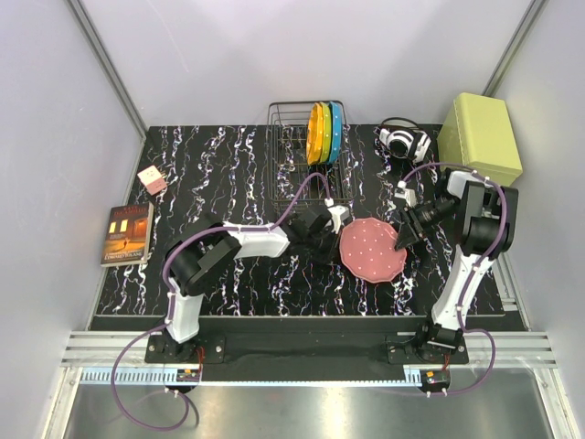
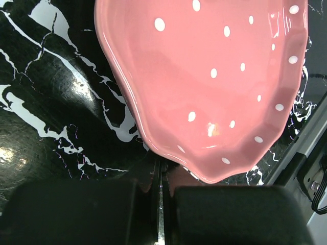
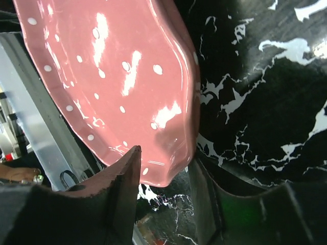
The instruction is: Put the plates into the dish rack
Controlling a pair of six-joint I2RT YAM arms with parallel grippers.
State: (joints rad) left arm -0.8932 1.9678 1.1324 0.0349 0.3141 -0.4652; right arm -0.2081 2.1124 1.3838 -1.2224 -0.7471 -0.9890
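A pink plate (image 1: 373, 249) with white dots lies tilted on the black marbled table, in front of the dish rack (image 1: 291, 155). Three plates, orange (image 1: 315, 133), yellow-green (image 1: 326, 131) and blue (image 1: 336, 129), stand on edge in the rack's right end. My left gripper (image 1: 331, 230) is shut with nothing between its fingers, and its tips (image 2: 162, 171) sit under the pink plate's (image 2: 214, 76) left rim. My right gripper (image 1: 403, 236) straddles the right rim. One finger (image 3: 125, 173) rests on the pink plate's (image 3: 117, 76) upper face and the other is against its underside.
Black and white headphones (image 1: 402, 142) and a pale green box (image 1: 480, 137) sit at the back right. A book (image 1: 128, 233) and a small pink box (image 1: 152, 180) lie at the left. The table's metal front rail (image 3: 36, 132) runs well in front of the plate.
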